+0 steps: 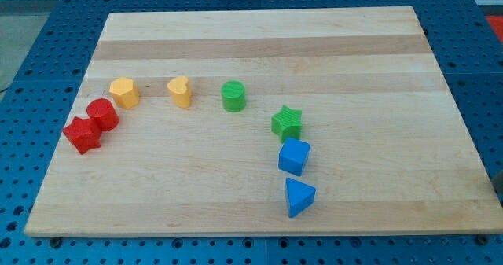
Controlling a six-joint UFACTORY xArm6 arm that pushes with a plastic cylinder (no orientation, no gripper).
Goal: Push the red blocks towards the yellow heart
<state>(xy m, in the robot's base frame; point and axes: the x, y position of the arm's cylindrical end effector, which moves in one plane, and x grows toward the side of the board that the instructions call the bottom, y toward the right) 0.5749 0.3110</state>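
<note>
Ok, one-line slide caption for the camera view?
Red star and red cylinder sit left of yellow heart; my tip unseen.

Wooden board [259,37] on blue perforated table [47,13]; my tip does not show in the camera view. At the view's left, red star block [82,134] and red cylinder block [103,114] touch, the cylinder just beside the yellow hexagonal block [124,92]; yellow heart block [180,91] sits near, to the right. Green cylinder block [233,96] at centre, then green star block [287,123], blue cube block [295,156] and blue triangular block [299,196] run downward at lower right of centre.
</note>
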